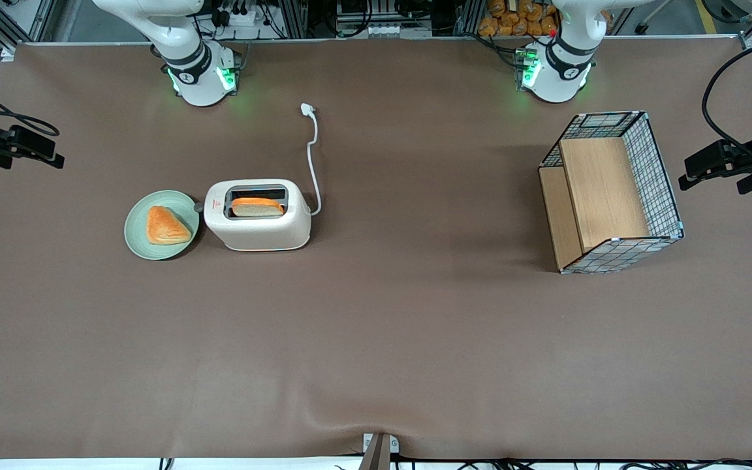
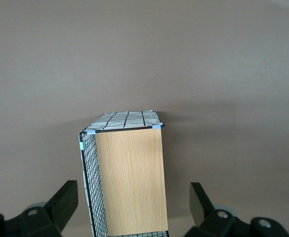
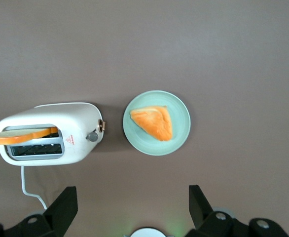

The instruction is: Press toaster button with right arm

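The toaster lies lengthwise along the counter, its button facing the green plate; the gripper hovers spread apart above.

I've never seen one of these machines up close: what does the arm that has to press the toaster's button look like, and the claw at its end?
The right arm is glossy white with rounded joints, a black band and green lights glowing at its base. Its gripper is matte black: two chunky, wedge-shaped fingers, standing wide apart, bolted on with silver screws. It hangs high above the toaster and green plate.
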